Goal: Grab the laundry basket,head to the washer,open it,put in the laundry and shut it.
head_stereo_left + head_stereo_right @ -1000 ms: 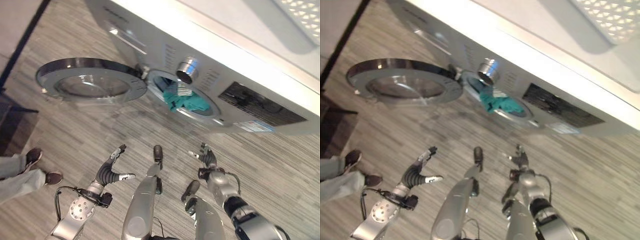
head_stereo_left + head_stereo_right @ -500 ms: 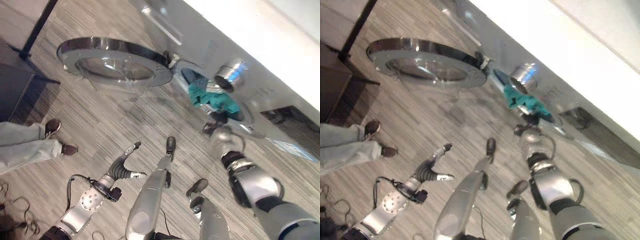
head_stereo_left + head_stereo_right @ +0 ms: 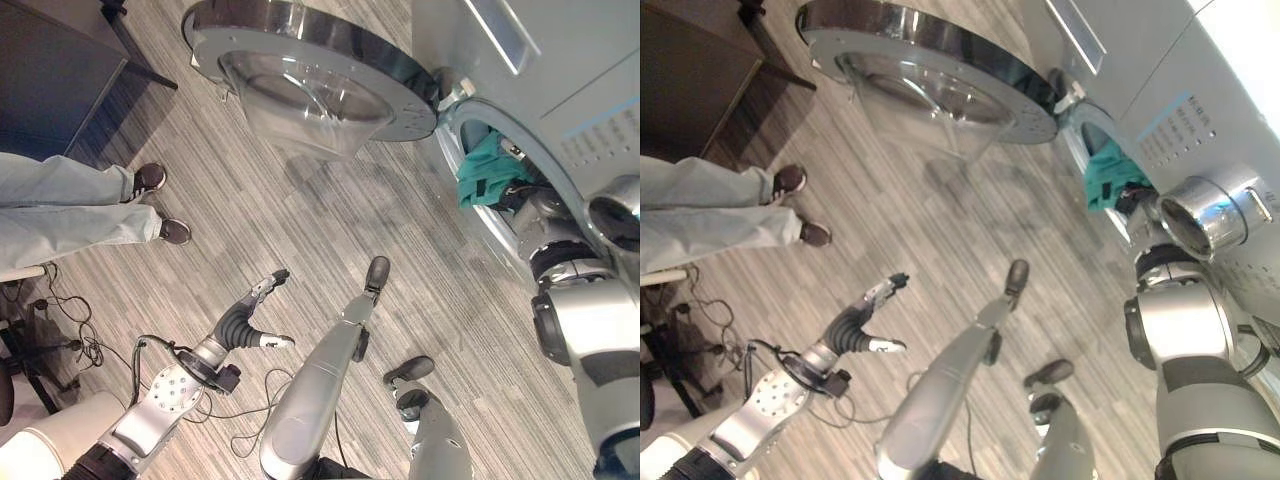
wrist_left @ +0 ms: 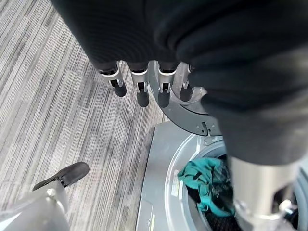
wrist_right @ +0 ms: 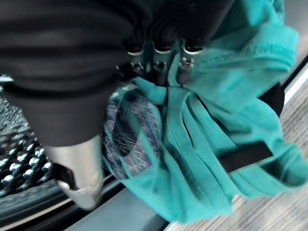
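Left eye view: striped grey floor (image 3: pixel 300 210); left hand (image 3: pixel 245 322) fingers spread; right fingers hidden in teal laundry (image 3: pixel 485 165).

A grey striped floor (image 3: pixel 300 220) carries the washer (image 3: pixel 560 90) at far right; a person's shoes (image 3: pixel 160 205) stand at left beside loose cables (image 3: pixel 70 330).

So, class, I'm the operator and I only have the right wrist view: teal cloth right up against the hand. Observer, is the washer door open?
Observer: Yes. The washer door is wide open, beside the drum opening where the teal cloth sits.
Operator: And the other hand?
Observer: The left hand hangs low over the floor, open and holding nothing.
Operator: Anyone nearby?
Observer: A person's shoes show on the floor, to the robot's left of the door.
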